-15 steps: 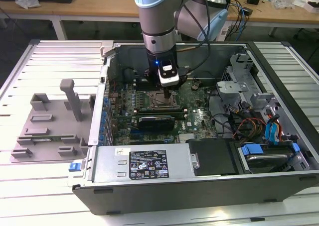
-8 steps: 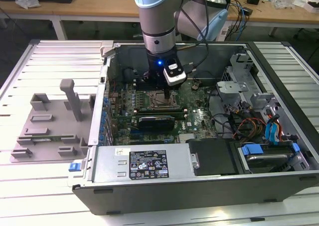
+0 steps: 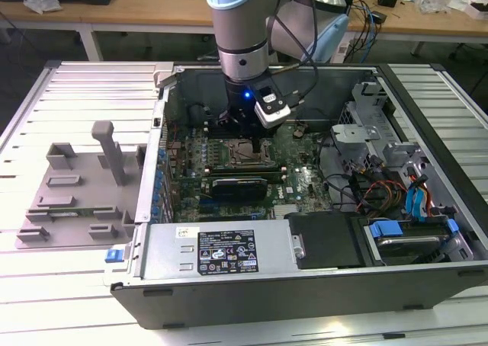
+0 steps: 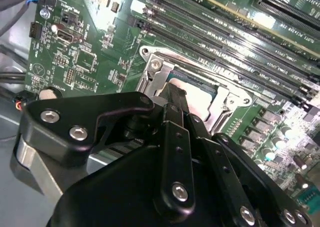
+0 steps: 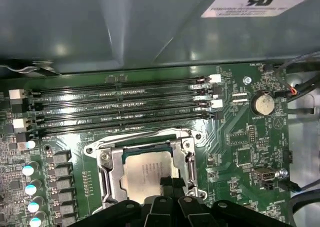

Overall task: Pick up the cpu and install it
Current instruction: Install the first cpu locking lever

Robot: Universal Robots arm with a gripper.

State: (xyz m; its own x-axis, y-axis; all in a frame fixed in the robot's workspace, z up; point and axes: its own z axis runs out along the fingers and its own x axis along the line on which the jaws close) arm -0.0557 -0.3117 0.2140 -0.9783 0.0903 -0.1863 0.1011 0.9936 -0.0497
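Low in the first wrist view, the cpu lies in the socket frame with the gripper closed above it; it looks light, rigid, fragile, best held by opposite edges.

cpu: I am seeing a small flat square chip with a pale silvery top.
where: it is sitting inside the metal socket frame on the green board.
pose: it is lying flat.

Exterior overhead; wrist views near socket.
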